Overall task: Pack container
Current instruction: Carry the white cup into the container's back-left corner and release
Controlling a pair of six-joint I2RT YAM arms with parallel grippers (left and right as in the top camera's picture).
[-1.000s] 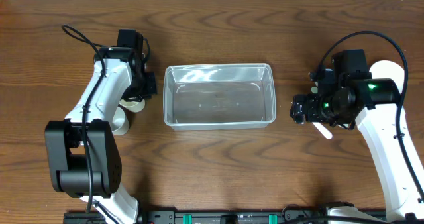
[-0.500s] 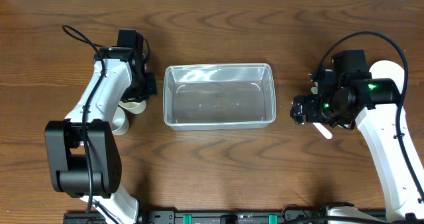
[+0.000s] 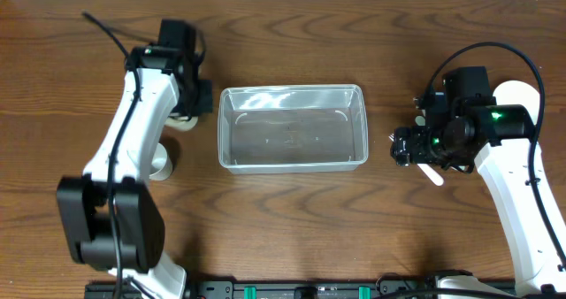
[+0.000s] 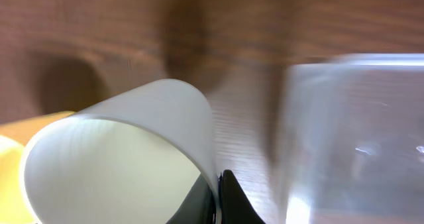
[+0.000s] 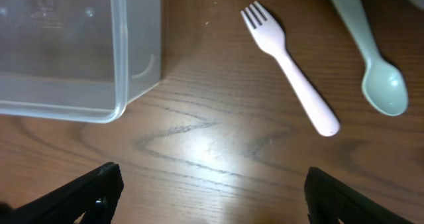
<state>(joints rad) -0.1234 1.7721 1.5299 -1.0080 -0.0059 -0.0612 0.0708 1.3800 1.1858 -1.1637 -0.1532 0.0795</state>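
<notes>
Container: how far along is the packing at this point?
Nothing is packed yet: the container is empty. In hand: the left gripper has its jaws shut on a white cup beside it. Left to do: the fork and spoon lie on the table below the open right gripper.

Overhead cam looks straight down, far enough to take in the whole counter (image 3: 283,210). Left wrist cam is very close and blurred; right wrist cam looks down from a bit higher. All three catch the container (image 3: 292,127).
</notes>
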